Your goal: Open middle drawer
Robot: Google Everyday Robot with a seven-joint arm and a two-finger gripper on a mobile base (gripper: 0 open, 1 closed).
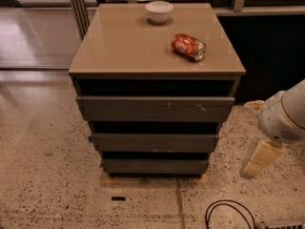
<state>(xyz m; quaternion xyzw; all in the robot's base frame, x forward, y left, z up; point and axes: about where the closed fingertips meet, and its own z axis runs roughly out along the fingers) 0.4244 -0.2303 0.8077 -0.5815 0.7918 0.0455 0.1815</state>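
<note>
The one camera view looks down at a low table (pixel 128 46) with a flat tan top and three dark drawers in its front side. The middle drawer (pixel 155 142) is the second front from above, wide and shallow, with no handle. It sits between the taller top drawer (pixel 143 109), which has small white scratches on the right half, and the lowest drawer (pixel 155 166). A dark gap runs above each front. Nothing of the inside of the middle drawer can be seen.

On the table a white bowl (pixel 159 11) stands upright near the back edge. A red can (pixel 188 46) lies on its side toward the right, well apart from the bowl. Both are on the top only and do not hang over the drawers.

The gripper (pixel 257 160) is at the right side of the table, well above the floor, at about the height of the table top. It hangs under the white round arm (pixel 286 116) and touches no drawer. It is fully open; it holds nothing that is visible.

The floor (pixel 47 175) is pale and speckled. A black cable (pixel 228 216) curls on it in front of the gripper, and a small dark piece (pixel 118 198) lies before the table. Nothing stands between the gripper and the drawer fronts.
</note>
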